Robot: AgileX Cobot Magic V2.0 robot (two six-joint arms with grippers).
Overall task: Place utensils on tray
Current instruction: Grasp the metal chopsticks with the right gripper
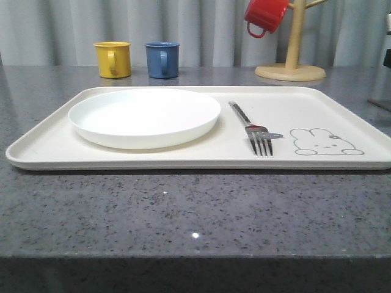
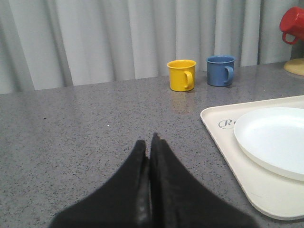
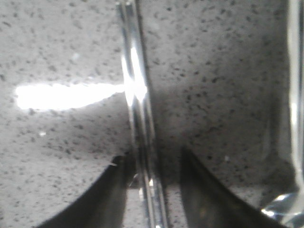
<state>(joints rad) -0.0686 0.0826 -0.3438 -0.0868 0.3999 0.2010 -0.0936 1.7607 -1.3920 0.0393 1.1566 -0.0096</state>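
Note:
The cream tray [image 1: 49, 143] lies across the table with a silver fork [image 1: 255, 133] on it, tines toward me, beside the drawn rabbit [image 1: 324, 141]. In the right wrist view my right gripper [image 3: 152, 159] is low over the grey stone table, open, its fingers on either side of the shiny chopsticks [image 3: 135, 95]. The chopsticks lie close against one finger [image 3: 111, 190], with a gap to the other. A second shiny utensil [image 3: 295, 95], apparently the spoon, lies alongside. My left gripper [image 2: 148, 142] is shut and empty over bare table beside the tray's [image 2: 266, 190] end.
A round white plate [image 1: 144, 115] sits on the tray's left half. A yellow mug [image 1: 113, 58] and a blue mug [image 1: 162, 59] stand behind the tray. At the back right a red mug [image 1: 265, 14] hangs on a wooden mug stand [image 1: 292, 58].

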